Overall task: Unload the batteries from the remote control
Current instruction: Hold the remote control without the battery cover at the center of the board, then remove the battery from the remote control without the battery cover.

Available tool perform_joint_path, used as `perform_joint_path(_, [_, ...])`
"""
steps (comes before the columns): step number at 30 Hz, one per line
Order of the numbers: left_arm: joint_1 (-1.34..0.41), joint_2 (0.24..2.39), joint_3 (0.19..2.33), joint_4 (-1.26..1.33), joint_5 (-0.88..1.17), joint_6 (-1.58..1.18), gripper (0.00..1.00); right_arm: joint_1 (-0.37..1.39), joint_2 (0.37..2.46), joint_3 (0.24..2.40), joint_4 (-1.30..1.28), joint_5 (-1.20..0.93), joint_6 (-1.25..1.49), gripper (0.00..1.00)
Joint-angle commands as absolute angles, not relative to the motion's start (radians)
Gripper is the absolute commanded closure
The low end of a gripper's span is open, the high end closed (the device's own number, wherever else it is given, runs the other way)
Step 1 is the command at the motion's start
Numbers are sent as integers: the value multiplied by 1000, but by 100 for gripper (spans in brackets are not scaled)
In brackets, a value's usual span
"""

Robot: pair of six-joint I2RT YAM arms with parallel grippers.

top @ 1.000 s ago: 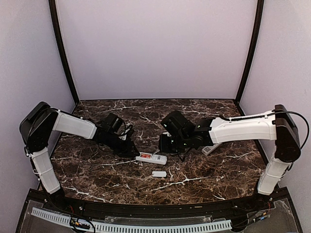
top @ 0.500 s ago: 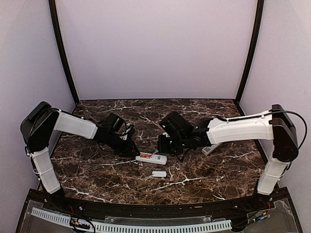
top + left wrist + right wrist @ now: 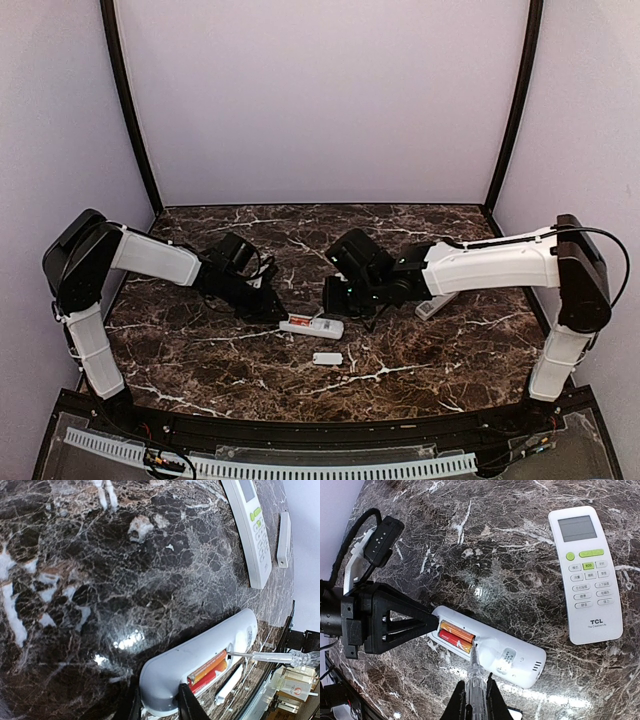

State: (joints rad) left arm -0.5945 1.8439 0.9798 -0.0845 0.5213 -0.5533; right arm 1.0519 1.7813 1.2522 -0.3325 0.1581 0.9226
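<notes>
Left gripper point(image 3: 160, 702) clamps the open remote point(image 3: 190, 655) at one end. Right gripper point(image 3: 476, 702) pinches a screwdriver point(image 3: 474, 675), tip at the batteries point(image 3: 454, 634).

The table point(image 3: 510, 535) is dark brown marble with white veins. The white remote control point(image 3: 512, 657) holds orange and red batteries point(image 3: 454, 636); the other white remote point(image 3: 597, 615) has green buttons.

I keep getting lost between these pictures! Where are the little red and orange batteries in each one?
Top external: the batteries are a tiny red speck just below the picture's centre.
Left wrist: bottom right, in the open slot.
Right wrist: lower left of centre, at the screwdriver tip.
Landmark: the white remote that holds them shows in all three.
</notes>
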Motion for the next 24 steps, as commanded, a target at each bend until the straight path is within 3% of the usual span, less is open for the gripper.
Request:
perform_joint_path(1, [-606, 1869, 980, -136, 508, -537, 75, 1055, 1785, 1219, -300, 146, 1001, 100])
perform_joint_path(9, [-607, 1874, 983, -141, 511, -537, 76, 1026, 1717, 1050, -76, 54, 1139, 100])
perform_joint_path(24, [-610, 1881, 986, -144, 513, -537, 78, 1009, 1664, 931, 166, 5, 1245, 100])
